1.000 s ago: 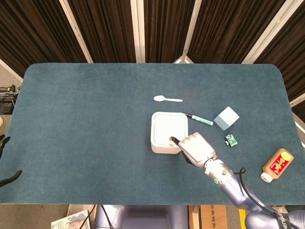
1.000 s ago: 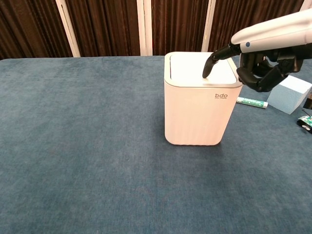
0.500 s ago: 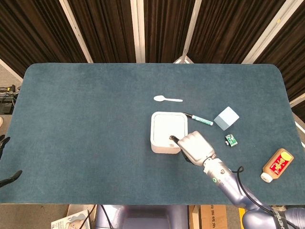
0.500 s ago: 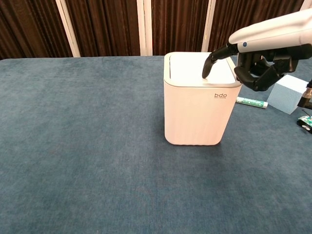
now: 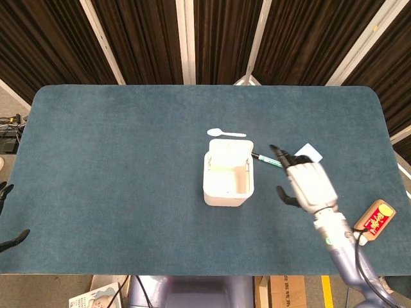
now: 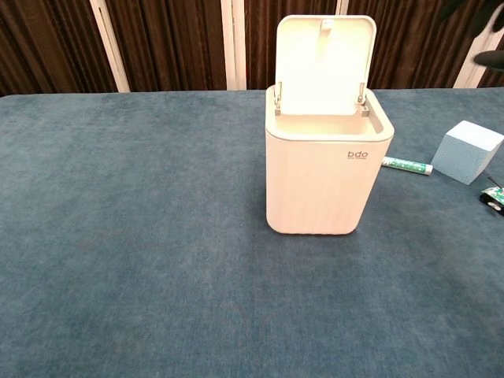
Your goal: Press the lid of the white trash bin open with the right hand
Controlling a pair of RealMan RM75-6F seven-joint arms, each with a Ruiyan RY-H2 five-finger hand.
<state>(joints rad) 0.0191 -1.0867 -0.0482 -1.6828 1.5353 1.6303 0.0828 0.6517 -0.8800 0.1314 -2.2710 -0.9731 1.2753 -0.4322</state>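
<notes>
Lid (image 6: 324, 59) popped up, white trash bin (image 6: 323, 177) open near the table's middle. Right hand (image 5: 304, 183) just beside it, fingers apart, holding nothing. Job looks done.

The right robot hand (image 5: 303, 181) hangs above the tabletop (image 5: 115, 160), back upward, holding nothing, dark fingers (image 5: 280, 154) spread and pointing away; its silver forearm (image 5: 343, 250) runs toward the lower right.

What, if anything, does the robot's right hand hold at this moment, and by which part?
Nothing. The right hand hangs beside the white trash bin, apart from it, fingers spread and empty; the lid stands open.
</notes>
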